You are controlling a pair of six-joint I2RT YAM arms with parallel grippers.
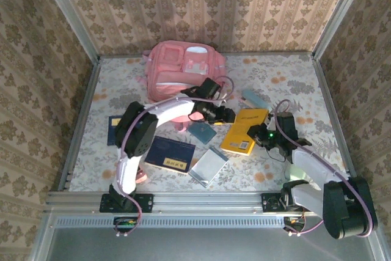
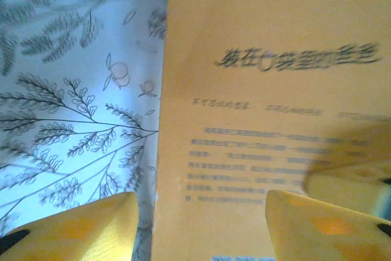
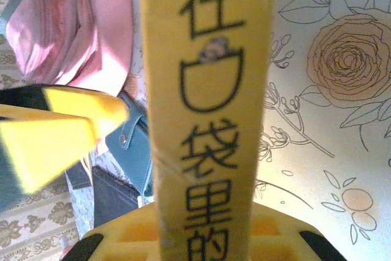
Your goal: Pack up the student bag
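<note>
While left fingers (image 2: 73, 230) hover above the yellow book (image 2: 256, 151), its title blurs.

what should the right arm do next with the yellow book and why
Probably lift the right gripper slightly: it looks clamped on the spine of the yellow book, the left gripper hangs open over another edge, and the student bag lies farther back, so the book must clear the table.

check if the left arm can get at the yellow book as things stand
Probably yes: the left claw hovers open right at the yellow book, nothing between them. The right claw seems to grip the book's opposite edge, which may crowd it.
</note>
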